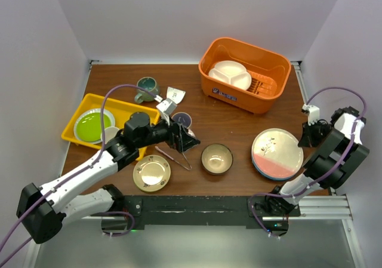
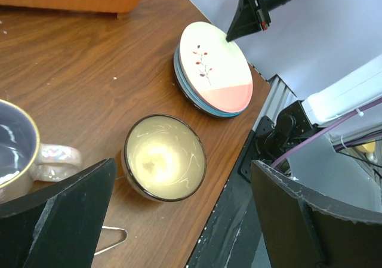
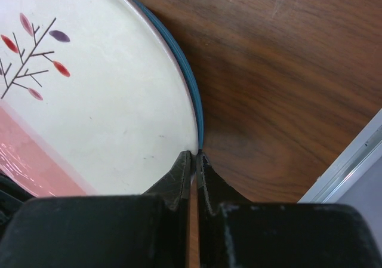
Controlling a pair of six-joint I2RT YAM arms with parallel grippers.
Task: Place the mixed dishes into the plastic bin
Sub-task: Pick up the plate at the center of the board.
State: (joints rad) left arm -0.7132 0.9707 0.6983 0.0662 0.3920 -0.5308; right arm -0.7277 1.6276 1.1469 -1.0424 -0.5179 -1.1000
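Note:
The orange plastic bin (image 1: 262, 98) stands at the back right with a white divided plate (image 1: 232, 74) in it. My left gripper (image 1: 190, 142) is open and empty, just left of the bronze bowl (image 1: 216, 158). In the left wrist view the bowl (image 2: 165, 157) lies ahead between my wide-open fingers (image 2: 65, 202), and the lavender mug (image 2: 15, 148) is at the left. My right gripper (image 1: 302, 142) is shut on the right rim of the pink floral plate (image 3: 89, 101), which tops a stack (image 1: 276, 153).
A yellow tray (image 1: 125, 110) at the left holds a lime-green plate (image 1: 94, 125). A teal mug (image 1: 145, 89) and a metal spatula (image 1: 167, 105) lie behind my left arm. A cream plate (image 1: 151, 172) and thin pink tongs (image 1: 177, 159) lie near the front edge.

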